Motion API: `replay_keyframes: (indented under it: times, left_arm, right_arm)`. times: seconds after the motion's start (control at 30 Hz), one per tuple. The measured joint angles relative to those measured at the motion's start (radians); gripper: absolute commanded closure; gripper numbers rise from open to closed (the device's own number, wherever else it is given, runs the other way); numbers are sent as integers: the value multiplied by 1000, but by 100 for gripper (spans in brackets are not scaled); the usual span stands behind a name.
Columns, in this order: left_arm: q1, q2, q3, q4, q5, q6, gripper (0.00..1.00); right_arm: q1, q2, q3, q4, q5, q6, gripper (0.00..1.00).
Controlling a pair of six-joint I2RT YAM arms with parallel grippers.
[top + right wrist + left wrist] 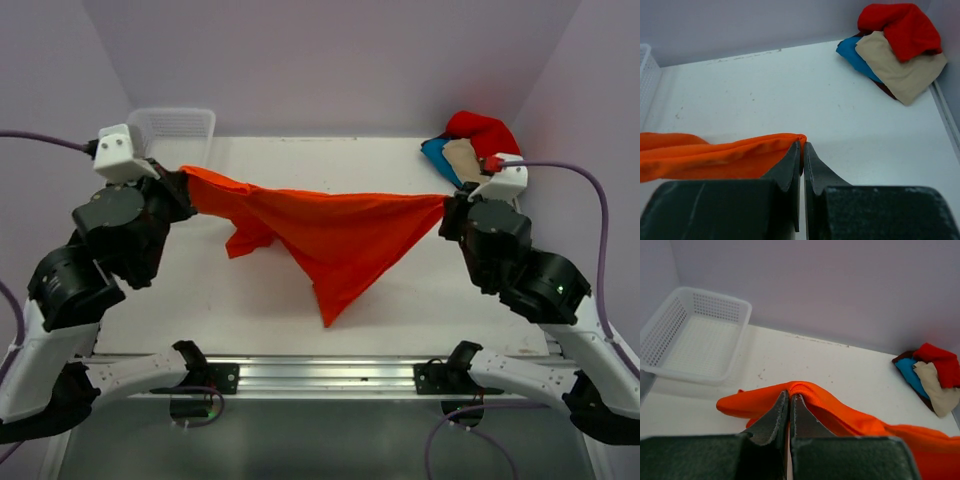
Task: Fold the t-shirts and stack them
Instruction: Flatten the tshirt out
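And the orange t-shirt [340,235] is up, strung like a banner between both arms! The left pincer [790,396] is clamped on a bunched fold of orange cloth at the shirt's left end, jaws pressed together with fabric pinched between them. On the other side, the right pincer [803,145] bites the opposite end the same way, tips closed on a thin gathered edge.

Between them the top edge runs taut across the middle of the counter [250,310]. The body sags into a long point reaching toward the near edge, and a loose flap, maybe a sleeve, hangs under the left half. Whether that low tip touches the counter is hard to tell from above.

This is light, limp, thin cloth with no stiffness at all, so it drapes and creases wherever it isn't held. It looks unlikely to slip while pinched. But both holds look gathered rather than set on clean corners, so laying it flat probably calls for retaking it at the shoulders or hem corners.

In the far right corner the red t-shirt [480,130], beige t-shirt [462,160] and teal-blue t-shirt [437,152] lie in a heap. The white basket [175,125] sits far left, well apart from them.
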Motion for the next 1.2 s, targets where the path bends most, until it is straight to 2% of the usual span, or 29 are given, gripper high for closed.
replay_keyframes:
  times: [0.13, 0.33, 0.5, 0.6, 0.67, 0.73, 0.83, 0.9, 0.97, 1.0, 1.1, 1.2]
  left_arm:
    - [0, -71, 91, -120, 40, -39, 100]
    - [0, -92, 267, -234, 191, -72, 100]
    - [0, -45, 258, -228, 188, -71, 100]
    - [3, 72, 248, -203, 169, -52, 100]
    - [33, 196, 252, -161, 218, -26, 100]
    - [135, 322, 263, -104, 338, 3, 100]
    - [324, 547, 303, -45, 499, 32, 100]
    - [431, 726, 418, -50, 577, 44, 100]
    - [506, 932, 645, -49, 641, 70, 100]
    - [534, 990, 703, -22, 657, 78, 100]
    - [615, 1054, 732, 48, 729, 98, 100]
    - [673, 1021, 722, 111, 759, 137, 100]
  right_arm:
    - [2, -69, 48, -41, -53, -40, 100]
    - [2, -177, 222, -66, -217, -75, 100]
    - [2, -132, 326, -68, -191, -77, 100]
    - [1, 6, 370, -68, -115, -83, 100]
    - [-10, 132, 393, -63, -77, -97, 100]
    - [-75, 259, 420, -54, -108, -108, 100]
    - [-245, 460, 463, -43, -215, -114, 100]
    - [-337, 597, 537, -60, -253, -124, 100]
    - [-404, 772, 683, -58, -282, -155, 100]
    - [-422, 840, 757, -64, -285, -174, 100]
    - [-449, 1012, 933, -9, -287, -240, 100]
    - [-446, 997, 858, 137, -287, -322, 100]
